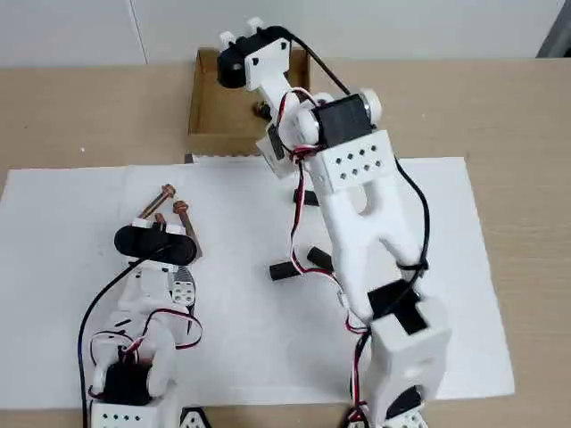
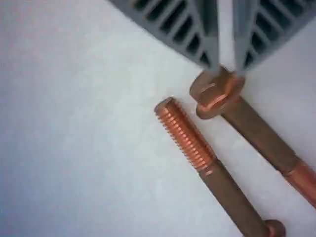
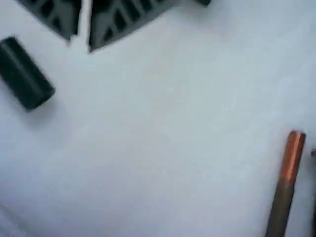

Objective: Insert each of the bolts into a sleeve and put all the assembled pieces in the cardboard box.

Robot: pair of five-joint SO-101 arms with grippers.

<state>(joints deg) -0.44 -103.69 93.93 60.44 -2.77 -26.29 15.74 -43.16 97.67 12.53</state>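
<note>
Right, my left gripper (image 2: 226, 66) sits low over the bolts (image 1: 181, 208). Its jaws are closed to a slit with nothing between them, and the tips are at one bolt head (image 2: 216, 93); I think they touch it, but I can't be sure. That placement suits taking a bolt by its head end. The right gripper (image 3: 80, 43) is likewise closed and empty, with a sleeve (image 3: 24, 74) just beside it. Loose sleeves (image 1: 285, 270) lie mid-paper (image 1: 71, 267), near enough for mating. The right arm (image 1: 357, 205) stretches to the box (image 1: 203, 125), where something small lies, possibly a finished piece.
</note>
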